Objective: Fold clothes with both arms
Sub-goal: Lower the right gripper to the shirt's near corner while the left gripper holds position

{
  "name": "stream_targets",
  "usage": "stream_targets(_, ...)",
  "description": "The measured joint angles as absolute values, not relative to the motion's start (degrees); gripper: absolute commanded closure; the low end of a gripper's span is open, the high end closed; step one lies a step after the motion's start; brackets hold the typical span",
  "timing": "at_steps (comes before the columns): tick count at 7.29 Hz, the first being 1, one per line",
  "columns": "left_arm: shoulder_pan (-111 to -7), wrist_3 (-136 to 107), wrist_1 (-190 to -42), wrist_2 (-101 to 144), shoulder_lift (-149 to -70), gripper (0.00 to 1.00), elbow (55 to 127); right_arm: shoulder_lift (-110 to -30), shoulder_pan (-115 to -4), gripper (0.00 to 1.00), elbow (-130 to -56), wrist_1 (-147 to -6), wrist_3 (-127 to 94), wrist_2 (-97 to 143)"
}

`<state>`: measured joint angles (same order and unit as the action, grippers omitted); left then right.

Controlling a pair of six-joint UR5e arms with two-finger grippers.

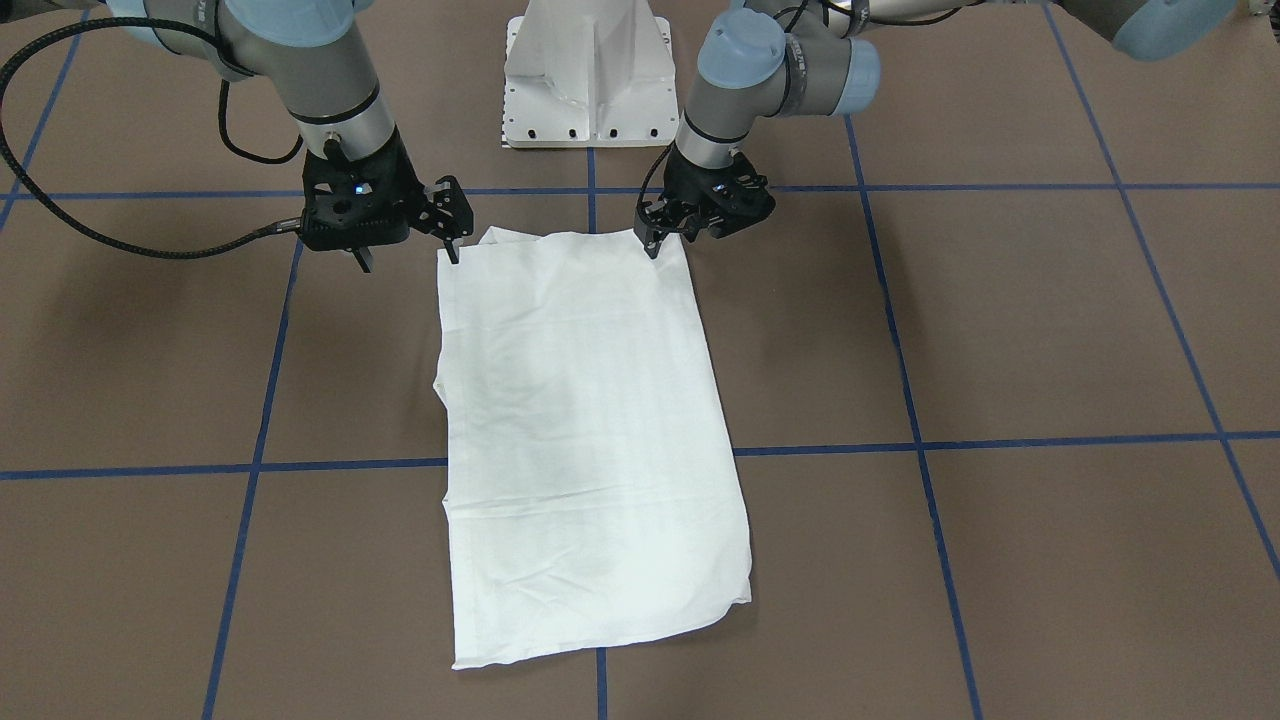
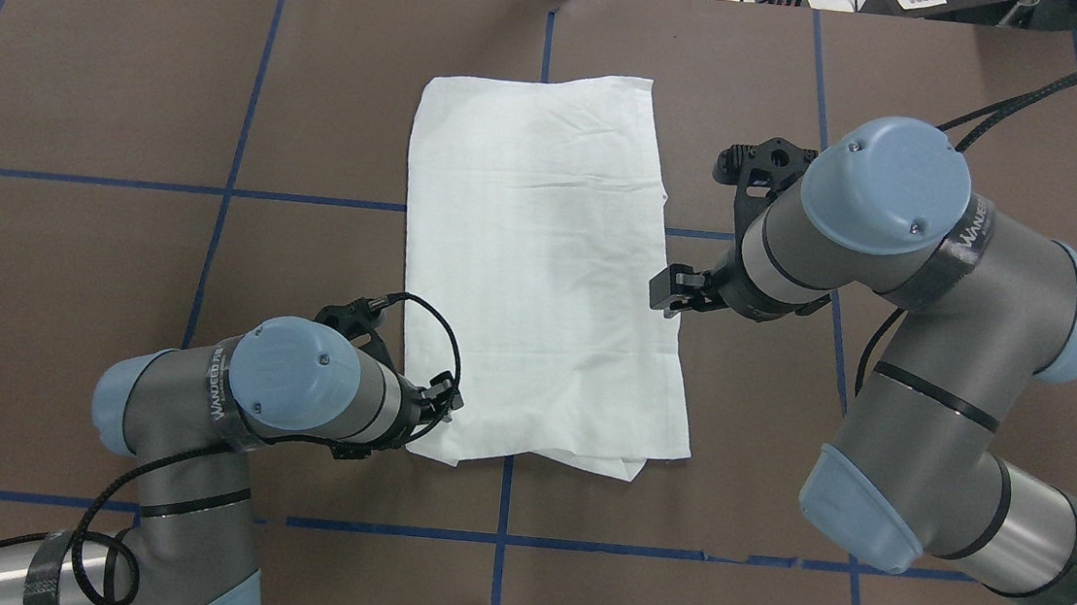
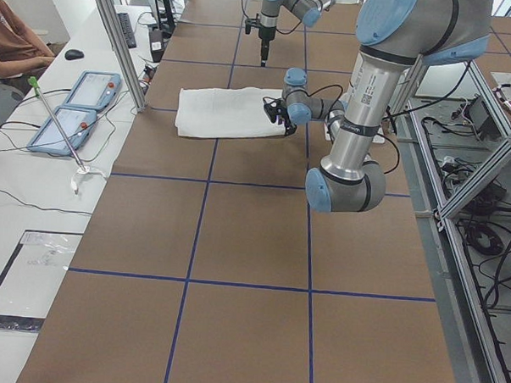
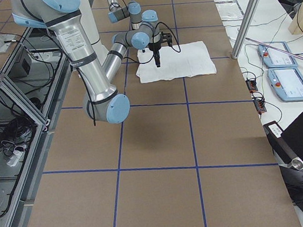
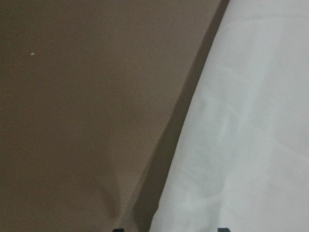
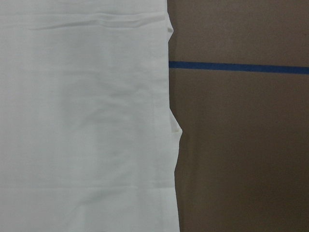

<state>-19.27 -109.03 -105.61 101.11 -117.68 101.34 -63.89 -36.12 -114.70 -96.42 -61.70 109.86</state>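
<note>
White shirt [image 1: 590, 430] lies folded flat mid-table [image 1: 1000, 330]; light, limp, layers likely to slip. Left gripper [image 1: 660, 240] spread at its robot-side corner. Right gripper [image 1: 408, 260] looks spread, hovering. Pinch all layers at those 2 corners.

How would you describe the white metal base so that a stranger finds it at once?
On the brown table with blue grid lines, look between the left arm and right arm. There stands the white metal base; unlike the white shirt lying flat, it is rigid, with a row of dark holes.
</note>
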Motion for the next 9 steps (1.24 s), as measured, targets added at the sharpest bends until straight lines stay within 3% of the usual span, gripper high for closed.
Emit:
stream_targets(3, -19.3, -109.4, -105.6, 101.2, -118.3, 0.35, 101.1, -63.9, -37.1, 0.0, -114.7, -96.5, -61.6, 111.4)
stream_targets(4, -19.3, -109.4, -105.6, 101.2, -118.3, 0.4, 101.2, -63.9, -37.4, 0.0, -114.7, -96.5, -61.6, 111.8)
stream_targets(9, -19.4, -109.4, -105.6, 101.2, -118.3, 1.0, 101.7, -64.0, -37.7, 0.0, -114.7, -96.6, -61.7, 112.2)
